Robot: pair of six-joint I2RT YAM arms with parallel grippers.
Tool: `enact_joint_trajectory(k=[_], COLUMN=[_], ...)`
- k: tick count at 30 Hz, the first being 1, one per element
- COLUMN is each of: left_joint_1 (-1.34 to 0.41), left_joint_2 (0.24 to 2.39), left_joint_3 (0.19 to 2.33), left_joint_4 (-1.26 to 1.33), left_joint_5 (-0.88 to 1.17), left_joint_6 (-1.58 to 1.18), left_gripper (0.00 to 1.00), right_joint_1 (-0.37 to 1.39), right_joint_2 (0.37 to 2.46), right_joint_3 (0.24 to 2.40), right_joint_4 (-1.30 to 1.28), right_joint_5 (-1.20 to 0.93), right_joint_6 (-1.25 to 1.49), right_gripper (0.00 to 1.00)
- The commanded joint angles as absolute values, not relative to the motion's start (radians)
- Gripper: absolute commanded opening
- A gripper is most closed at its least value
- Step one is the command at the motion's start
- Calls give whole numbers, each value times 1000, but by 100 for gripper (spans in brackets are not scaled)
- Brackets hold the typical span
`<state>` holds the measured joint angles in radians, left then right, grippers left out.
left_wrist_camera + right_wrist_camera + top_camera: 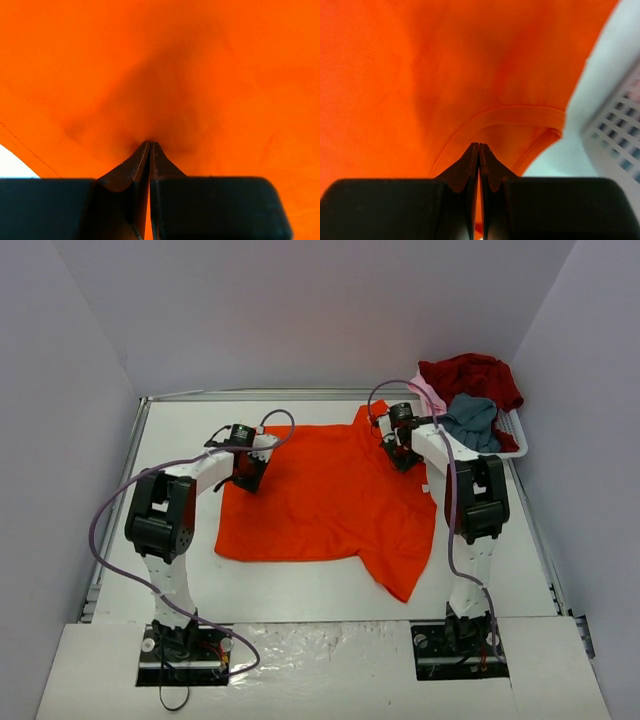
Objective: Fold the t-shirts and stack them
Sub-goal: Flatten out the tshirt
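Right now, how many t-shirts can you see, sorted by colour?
Orange-red t-shirt: 1
Dark red t-shirt: 1
Grey-blue t-shirt: 1
Pale pink t-shirt: 1
Total: 4

Bare table (310,412) along the far edge and near strip: open lanes. The orange-red t-shirt (320,500) lies flat mid-table, no barrier. Tight spot far right: the basket (514,436), heaped with t-shirts (470,375), sits just beside the right gripper (400,455). 2 walls (60,390) hem the sides.
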<state>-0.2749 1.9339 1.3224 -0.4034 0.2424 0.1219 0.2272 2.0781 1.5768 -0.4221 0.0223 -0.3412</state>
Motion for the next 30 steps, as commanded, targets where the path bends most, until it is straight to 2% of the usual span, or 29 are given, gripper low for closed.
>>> enact_joint_trajectory(k=[1, 11, 20, 30], left_joint_1=[-278, -270, -250, -230], left_joint_2=[1963, 2029, 2045, 2117], left_joint_3=[1356, 1391, 1433, 1595], left_joint_4=[-443, -511, -557, -632], left_joint_5=[219, 199, 137, 20], left_joint_6=[95, 78, 66, 72], left_gripper=[2, 2, 2, 2], right_joint_1=[230, 229, 225, 225], right_joint_2=[2111, 2203, 2312, 2388], right_joint_3=[1617, 1638, 1761, 1893], right_joint_4=[-445, -442, -445, -463], right_joint_5=[25, 11, 11, -28], right_joint_6=[-336, -344, -341, -354], right_gripper=[0, 0, 0, 0])
